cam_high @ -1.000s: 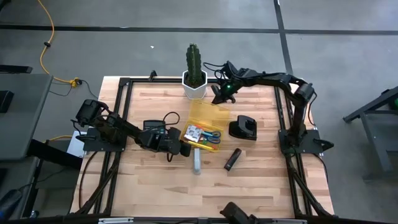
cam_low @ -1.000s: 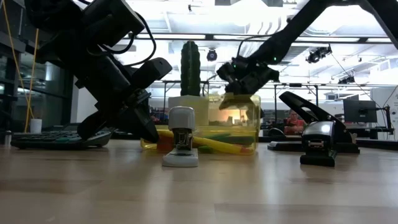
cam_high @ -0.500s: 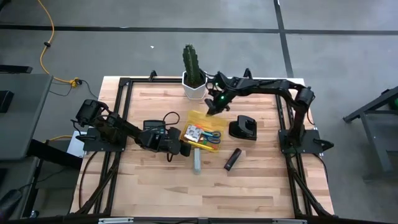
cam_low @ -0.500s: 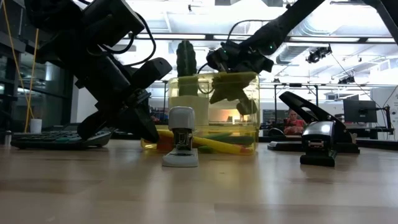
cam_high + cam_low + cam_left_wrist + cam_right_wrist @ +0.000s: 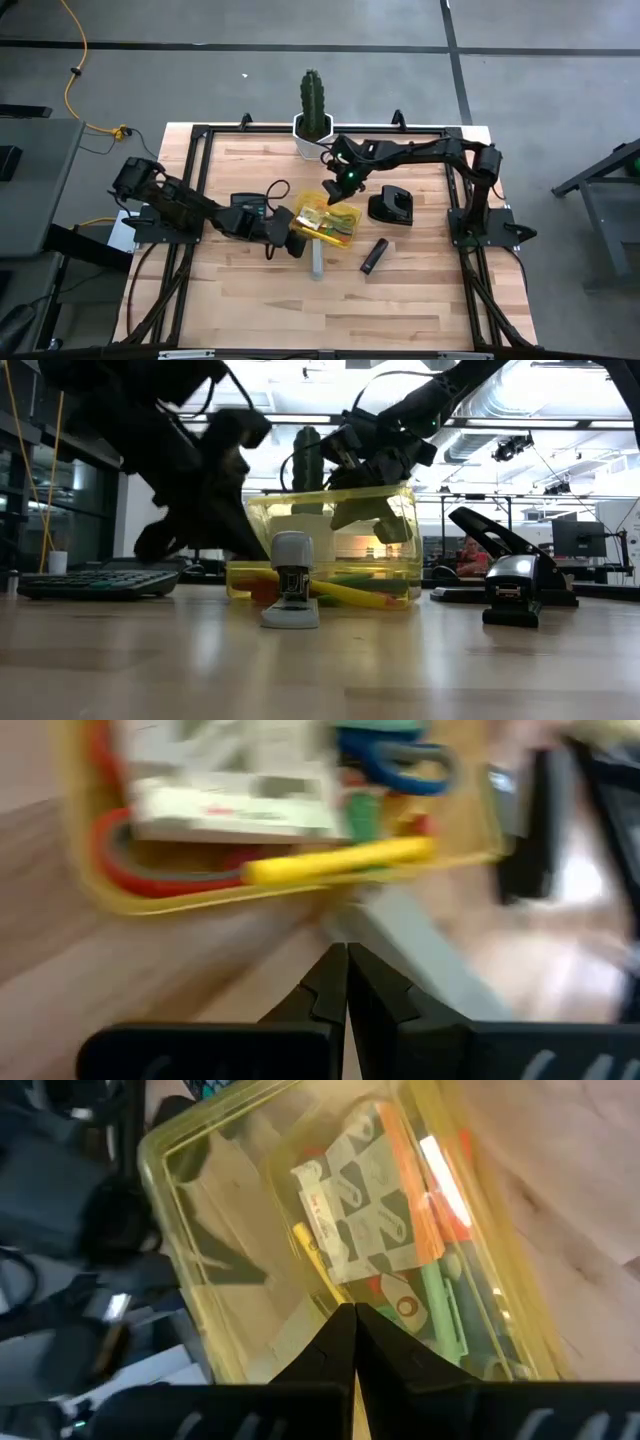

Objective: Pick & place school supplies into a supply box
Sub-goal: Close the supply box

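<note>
The yellow translucent supply box [image 5: 325, 226] sits mid-table and holds the supplies: red-handled scissors [image 5: 120, 870], blue-handled scissors [image 5: 400, 760], a yellow pen [image 5: 340, 860] and a printed white packet [image 5: 365, 1200]. Its hinged lid [image 5: 330, 495] stands tilted over the base. My right gripper [image 5: 345, 186] is shut on the lid above the box. My left gripper [image 5: 298, 240] is shut, low at the box's near left corner, beside a grey stapler [image 5: 316, 258]. My right gripper pinches the lid's free edge [image 5: 318, 1312] between its two fingers, slanting down from the table's far right. The lid hangs tilted over the open base, its hinged side on the box. My left gripper is close to the box's near wall [image 5: 300, 895]; I cannot tell whether it touches.
A cactus in a white pot [image 5: 312, 125] stands at the far edge. A black calculator [image 5: 248, 208] lies left of the box, under my left arm. A black hole punch [image 5: 392, 207] and a small black piece [image 5: 374, 255] lie to the right. Bare wood lies toward the near edge.
My right gripper has gone toward the table's near left. It has swung the lid from lying open on the far side, through upright, to tilted over the box. My left arm has shifted, blurred, its gripper still shut by the box's near left corner.
</note>
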